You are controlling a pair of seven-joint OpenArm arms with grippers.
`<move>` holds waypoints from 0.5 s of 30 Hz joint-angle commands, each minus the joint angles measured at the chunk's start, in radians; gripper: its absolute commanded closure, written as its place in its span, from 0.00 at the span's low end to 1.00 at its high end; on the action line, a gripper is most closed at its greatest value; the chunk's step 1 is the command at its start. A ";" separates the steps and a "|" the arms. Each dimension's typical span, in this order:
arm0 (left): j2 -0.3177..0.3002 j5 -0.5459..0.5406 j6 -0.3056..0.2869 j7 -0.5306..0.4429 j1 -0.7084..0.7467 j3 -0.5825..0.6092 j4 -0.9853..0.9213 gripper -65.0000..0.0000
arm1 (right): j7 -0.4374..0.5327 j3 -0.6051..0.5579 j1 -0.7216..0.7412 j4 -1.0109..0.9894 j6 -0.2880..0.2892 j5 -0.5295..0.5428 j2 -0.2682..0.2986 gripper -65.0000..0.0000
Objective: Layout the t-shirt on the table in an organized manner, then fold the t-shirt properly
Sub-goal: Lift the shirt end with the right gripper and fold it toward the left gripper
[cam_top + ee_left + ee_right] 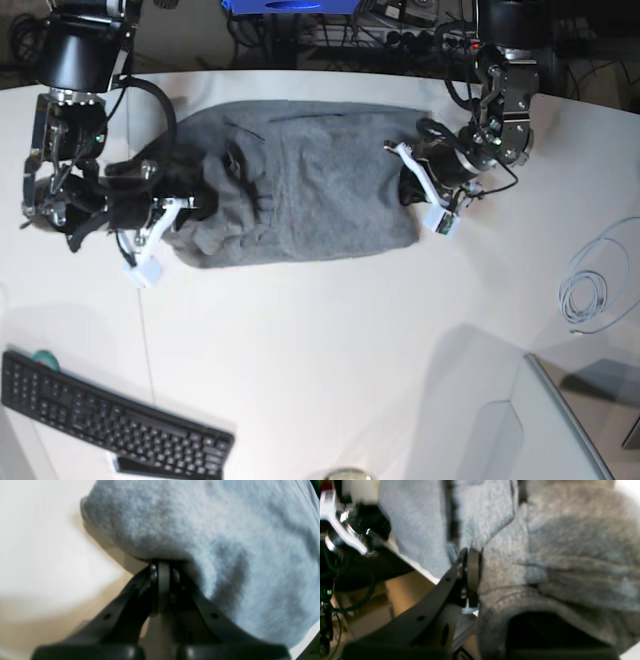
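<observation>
The heather-grey t-shirt (pixel 300 190) lies spread across the far middle of the white table (pixel 330 340), bunched and wrinkled at its left end. On the right side of the base view, my left gripper (pixel 408 187) is at the shirt's right edge. In the left wrist view its jaws (pixel 160 566) are pressed together on the fabric's (pixel 200 525) rim. My right gripper (pixel 190 212) sits at the bunched left end. In the right wrist view one black pad (pixel 473 575) presses against a fold of cloth (pixel 557 542), and the other finger is hidden under it.
A black keyboard (pixel 110 420) lies at the near left. A coiled pale cable (pixel 585 290) rests at the right, with a grey box corner (pixel 560 420) near the bottom right. Dark cables and equipment crowd the far edge (pixel 400 40).
</observation>
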 commanded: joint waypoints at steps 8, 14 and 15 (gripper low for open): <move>-0.009 -0.020 -0.006 -0.019 -0.029 0.005 0.013 1.00 | 0.064 -0.144 -0.010 0.074 -0.116 0.032 -0.020 0.99; -0.009 -0.021 -0.006 -0.019 -0.022 0.005 0.013 1.00 | 0.094 -0.267 -0.024 0.156 -0.220 0.032 -0.046 0.99; -0.009 -0.021 -0.006 -0.019 -0.022 0.005 0.013 1.00 | 0.094 -0.281 -0.024 0.168 -0.248 0.032 -0.054 0.99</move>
